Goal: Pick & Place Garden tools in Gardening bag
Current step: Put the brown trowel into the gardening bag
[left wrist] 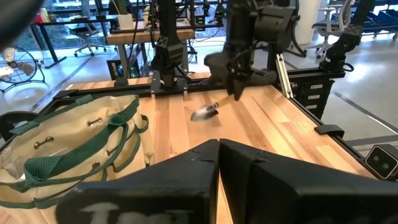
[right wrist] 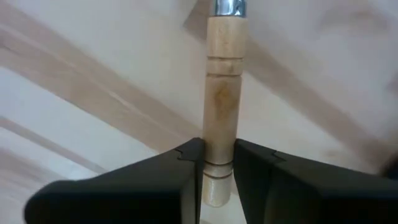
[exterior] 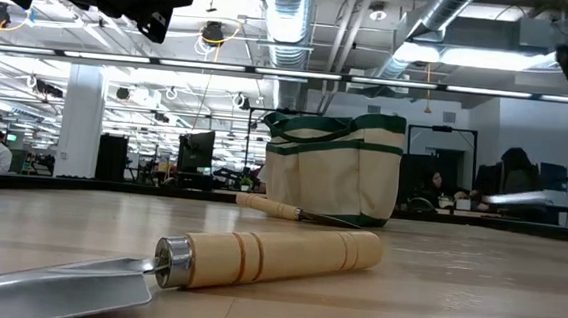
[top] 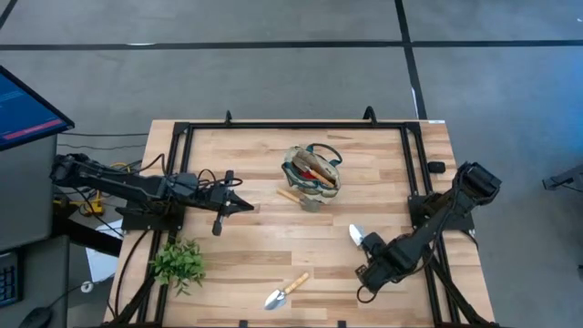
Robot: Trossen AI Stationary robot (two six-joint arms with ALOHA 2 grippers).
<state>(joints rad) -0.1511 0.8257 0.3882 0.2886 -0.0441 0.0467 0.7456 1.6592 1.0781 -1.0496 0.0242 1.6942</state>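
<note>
The beige gardening bag (top: 314, 169) with green trim stands at the table's far middle, with tools inside; it also shows in the low view (exterior: 333, 168) and the left wrist view (left wrist: 74, 143). A wooden-handled tool (top: 297, 197) lies on the table just in front of the bag. A silver trowel (top: 285, 292) lies near the front edge, close in the low view (exterior: 257, 257). My right gripper (top: 371, 246) is shut on another silver trowel (top: 356, 234) at the right. My left gripper (top: 244, 206) is shut and empty, left of the bag. My right gripper pinches the trowel's light wooden handle near its free end (right wrist: 219, 152) between its two fingers (right wrist: 189, 165). The trowel sticks forward out of the fingers, its silver head (left wrist: 204, 112) leading and slanting down. It appears lifted clear of the table (exterior: 517, 198).
A leafy green plant (top: 179, 262) stands at the front left. A black frame (top: 301, 126) runs along the table's far and side edges. A small black object (top: 436, 167) lies at the right edge. Bare wood lies between the bag and the front trowel.
</note>
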